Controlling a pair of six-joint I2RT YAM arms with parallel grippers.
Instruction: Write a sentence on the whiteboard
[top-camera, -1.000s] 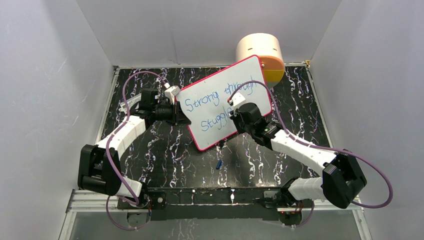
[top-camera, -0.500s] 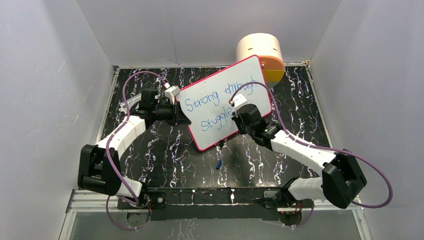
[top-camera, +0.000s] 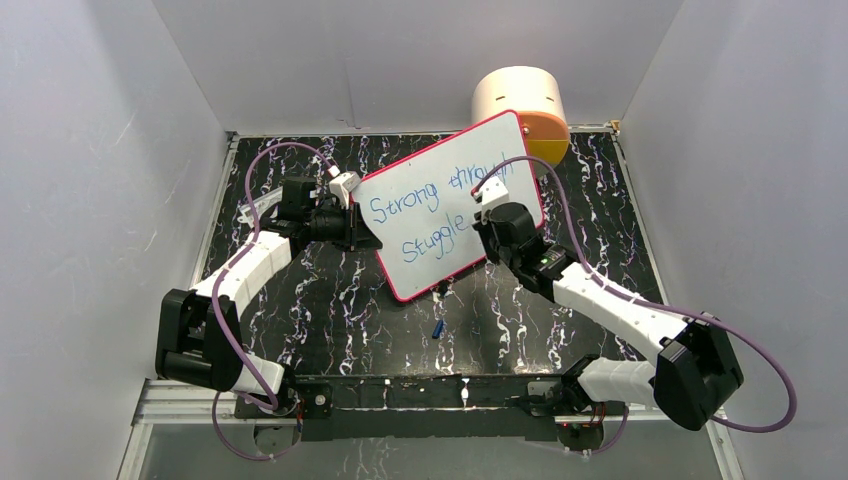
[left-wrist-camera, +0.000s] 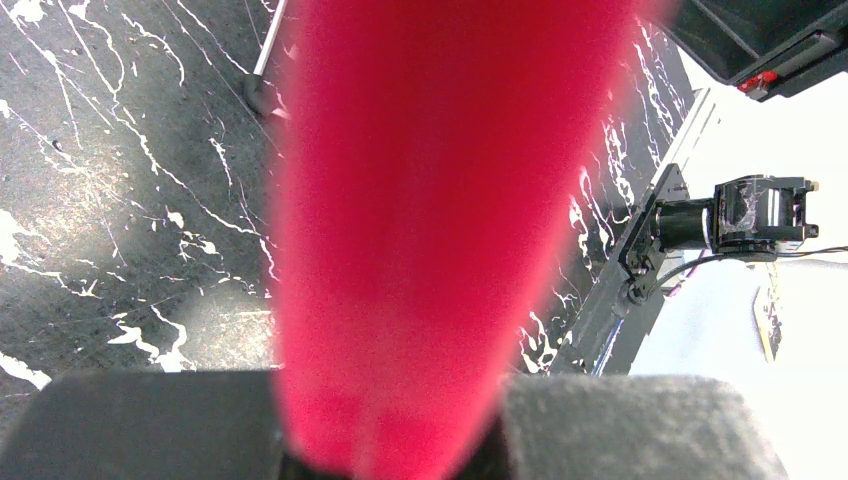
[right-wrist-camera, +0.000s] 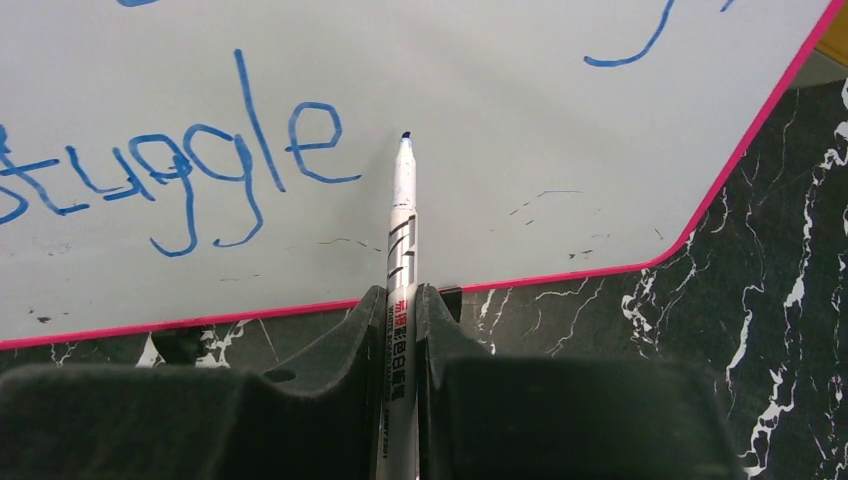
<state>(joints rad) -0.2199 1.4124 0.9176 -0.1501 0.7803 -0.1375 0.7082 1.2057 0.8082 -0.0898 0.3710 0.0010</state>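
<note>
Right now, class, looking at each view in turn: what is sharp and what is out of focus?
Left wrist: the board shows as a close red blur across the middle; the table behind is sharper. Right wrist: marker and lettering crisp, fingers soft. Top: evenly lit, all sharp.

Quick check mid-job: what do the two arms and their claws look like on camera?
The left arm and right arm match: white link shells, black joint housings, a purple cable looping along each, and a small white block at the wrist. The left claw and right claw have black fingers with dark grey matte pads.
</note>
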